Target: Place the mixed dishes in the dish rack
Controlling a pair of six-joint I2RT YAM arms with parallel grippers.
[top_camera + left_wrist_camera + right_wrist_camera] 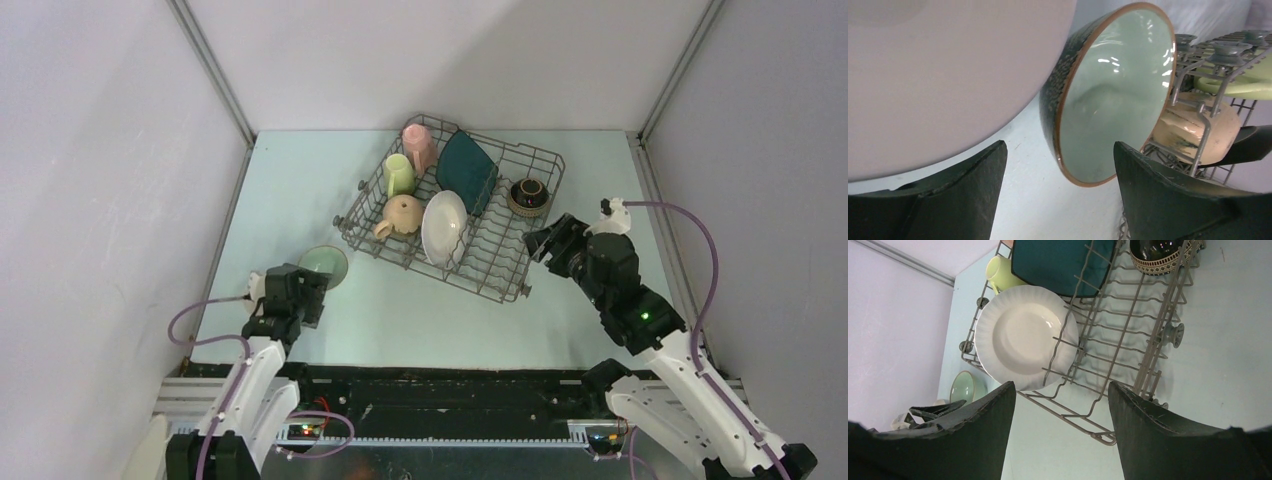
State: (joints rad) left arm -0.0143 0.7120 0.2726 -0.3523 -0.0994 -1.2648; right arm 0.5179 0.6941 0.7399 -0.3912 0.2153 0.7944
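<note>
The left arm (250, 370) stretches forward, the left gripper (312, 282) with jaws spread wide; the right arm (680, 370) bends inward, the right gripper (543, 243) likewise parted.

Showing: pink mug (420, 143), green mug (398, 174), tan mug (402, 215), teal plate (465, 170), white plate (444, 227), grey rack (497, 262); green bowl (1113, 100) is showing dark speckled outside, brown rim.

Dish rack (497, 262): pink mug (420, 143), green mug (398, 174), tan mug (403, 214), teal plate (466, 170), white plate (444, 226), brown bowl (528, 194). Pale green bowl (324, 264) outside, eight o'clock.
</note>
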